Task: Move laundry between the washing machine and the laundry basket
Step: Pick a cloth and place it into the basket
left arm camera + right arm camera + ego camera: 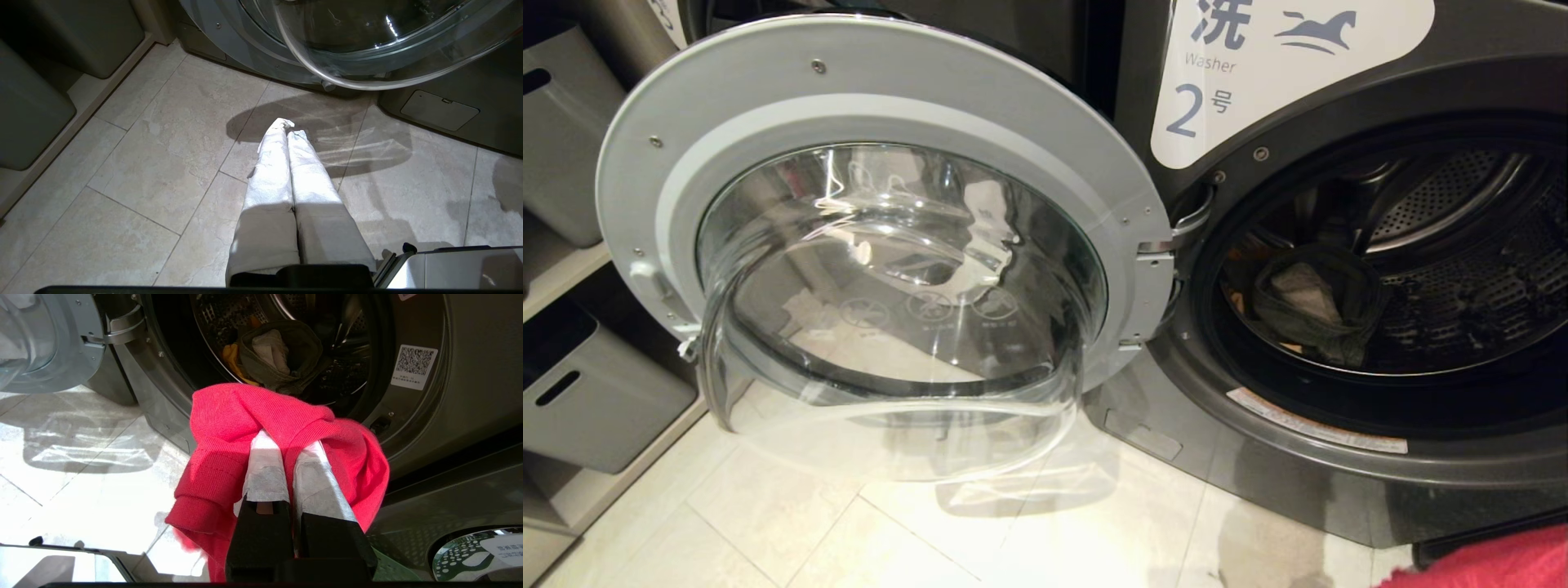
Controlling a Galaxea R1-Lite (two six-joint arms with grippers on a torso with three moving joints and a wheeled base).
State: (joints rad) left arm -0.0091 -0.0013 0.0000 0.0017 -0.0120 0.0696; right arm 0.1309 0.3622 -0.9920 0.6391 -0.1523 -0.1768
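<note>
Right gripper (pixel 292 451): we see its jaws clenched on the red garment (pixel 229 416), held just in front of the drum opening, above the floor.
Left gripper (pixel 288 128): jaws closed on nothing, hanging over the tiled floor (pixel 155 163) near the open door.
Washing machine (pixel 1339 457): the one labelled "2", its door (pixel 882 106) swung wide to the left.
Drum: we make out an olive-grey garment (pixel 1319 306) and a yellow-orange one (pixel 233 359) lying inside.
Laundry basket (pixel 461 549): green perforated rim, near, below the right gripper.
Grey bins (pixel 596 392): on shelves at far left.
</note>
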